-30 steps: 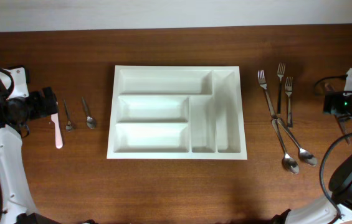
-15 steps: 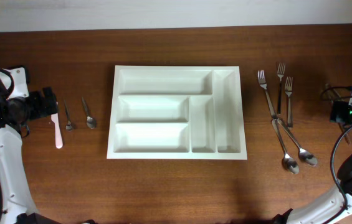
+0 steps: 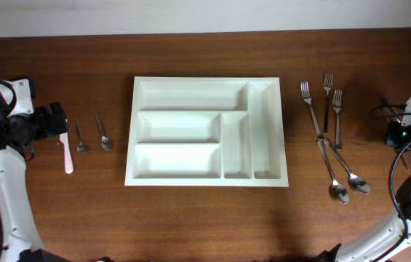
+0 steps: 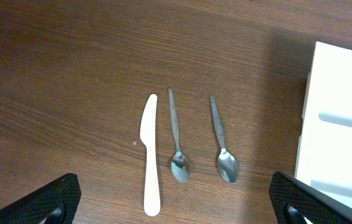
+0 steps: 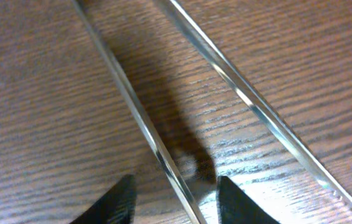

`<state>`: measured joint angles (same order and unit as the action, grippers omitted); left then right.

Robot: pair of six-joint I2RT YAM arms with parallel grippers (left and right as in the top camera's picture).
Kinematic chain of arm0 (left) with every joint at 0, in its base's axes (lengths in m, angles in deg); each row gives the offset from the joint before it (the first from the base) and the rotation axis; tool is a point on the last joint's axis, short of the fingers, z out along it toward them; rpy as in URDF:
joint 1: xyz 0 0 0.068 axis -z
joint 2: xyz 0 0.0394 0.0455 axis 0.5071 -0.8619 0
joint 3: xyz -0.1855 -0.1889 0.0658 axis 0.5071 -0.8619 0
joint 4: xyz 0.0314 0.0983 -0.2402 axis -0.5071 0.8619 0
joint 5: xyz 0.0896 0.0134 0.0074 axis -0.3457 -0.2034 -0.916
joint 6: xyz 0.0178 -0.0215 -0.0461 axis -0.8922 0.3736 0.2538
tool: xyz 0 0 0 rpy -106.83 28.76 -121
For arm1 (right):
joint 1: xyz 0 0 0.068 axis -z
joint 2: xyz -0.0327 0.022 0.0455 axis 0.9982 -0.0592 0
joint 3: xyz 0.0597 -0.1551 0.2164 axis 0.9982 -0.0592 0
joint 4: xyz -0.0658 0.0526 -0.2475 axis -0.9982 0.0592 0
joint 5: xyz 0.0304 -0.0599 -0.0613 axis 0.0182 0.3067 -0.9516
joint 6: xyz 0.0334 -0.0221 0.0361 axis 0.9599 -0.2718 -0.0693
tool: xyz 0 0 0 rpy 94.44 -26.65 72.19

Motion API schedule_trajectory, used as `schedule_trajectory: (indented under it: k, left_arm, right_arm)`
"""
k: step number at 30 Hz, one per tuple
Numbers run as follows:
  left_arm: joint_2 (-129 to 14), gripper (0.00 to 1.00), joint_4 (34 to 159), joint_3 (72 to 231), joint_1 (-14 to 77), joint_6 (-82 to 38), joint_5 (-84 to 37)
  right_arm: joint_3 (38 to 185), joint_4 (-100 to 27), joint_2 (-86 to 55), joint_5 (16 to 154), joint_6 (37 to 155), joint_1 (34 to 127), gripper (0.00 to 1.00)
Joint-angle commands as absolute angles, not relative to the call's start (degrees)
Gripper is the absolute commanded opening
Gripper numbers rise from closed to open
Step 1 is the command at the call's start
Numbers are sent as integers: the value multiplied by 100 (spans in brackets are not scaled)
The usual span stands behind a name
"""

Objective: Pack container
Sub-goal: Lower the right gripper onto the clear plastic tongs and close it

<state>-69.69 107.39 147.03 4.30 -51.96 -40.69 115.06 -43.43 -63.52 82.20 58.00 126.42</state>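
Observation:
The container is a large white cutlery tray in the middle of the table, and its compartments hold nothing; its corner shows in the left wrist view. My left gripper is open and empty above a white plastic knife and two teaspoons. My right gripper is at the far right, low over the table. In the right wrist view its fingers are open and straddle one thin metal handle; a second metal handle lies beside it.
Left of the tray lie the plastic knife and the teaspoons. Right of the tray lie three forks and two larger spoons. A pale wall edge runs along the back.
My right gripper has moved a little towards the front, down over the metal handles. The left arm and the cutlery have not moved.

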Motion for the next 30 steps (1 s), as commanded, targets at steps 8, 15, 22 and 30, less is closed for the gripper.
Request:
schedule_trajectory:
  k: [8, 15, 22, 30]
  left_arm:
    - [-6925, 99, 10745, 14804, 414, -5270, -4067]
    - [-6925, 99, 10745, 14804, 414, -5270, -4069]
    - [-6925, 99, 10745, 14804, 414, -5270, -4067]
    - [-6925, 99, 10745, 14804, 414, -5270, -4067]
  right_arm:
    - [11603, -4312, -6454, 8140, 6344, 12644, 17]
    - [11603, -4179, -6454, 8122, 6499, 12644, 4]
    - [11607, -3989, -6354, 8126, 6504, 12636, 4]
    - [12169, -3691, -5620, 8255, 6796, 12152, 4]
